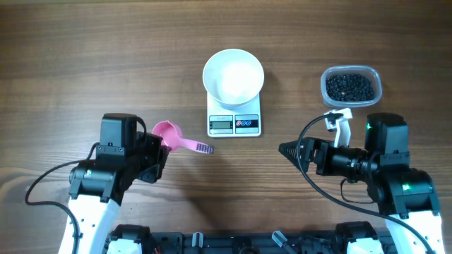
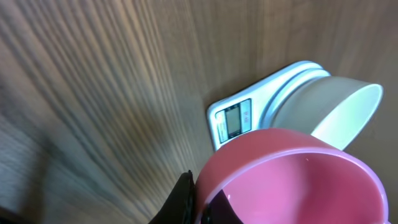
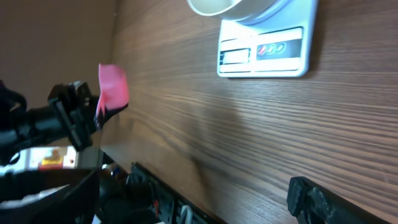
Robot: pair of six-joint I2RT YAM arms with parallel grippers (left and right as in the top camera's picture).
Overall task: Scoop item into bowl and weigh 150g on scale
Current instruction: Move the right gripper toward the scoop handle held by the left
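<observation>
Much of the left gripper (image 1: 161,149) is hidden. From overhead its fingertips sit under the arm's dark housing. In its own wrist view two black fingers show at the bottom edge, against the wall of the pink scoop (image 2: 292,180). The claw is pressed together and pinches the scoop at its cup. The exact hold cannot be made out, because the cup fills the lower right of that view and is cut off by the frame.

From overhead the scoop (image 1: 169,132) lies at 8 o'clock from the scale (image 1: 234,123), with its handle pointing toward 4 o'clock and ending in a dark ridged tip. The right wrist view shows the scoop (image 3: 113,86) only as a blurred pink patch above the table.

The right gripper (image 1: 289,149) is spread wide and holds nothing. It points toward 9 o'clock and stands well apart from the scale, at its 4 o'clock. Its own camera catches two dark fingers (image 3: 323,199), cut off at the lower left and lower right corners.

The bowl (image 1: 215,63) stands on the 12 o'clock end of the scale, its inside plain white. The scale's display and three buttons face 6 o'clock, and the reading is too small to make out. In the right wrist view the bowl (image 3: 214,6) is cropped by the top edge.

The item (image 1: 349,85), small black pieces, fills a clear tub (image 1: 376,88) at 3 o'clock from the bowl, just beyond the right arm. The wooden table (image 1: 70,56) is open between the tub, the scale and both grippers. Black cables (image 1: 42,180) loop beside each arm.
</observation>
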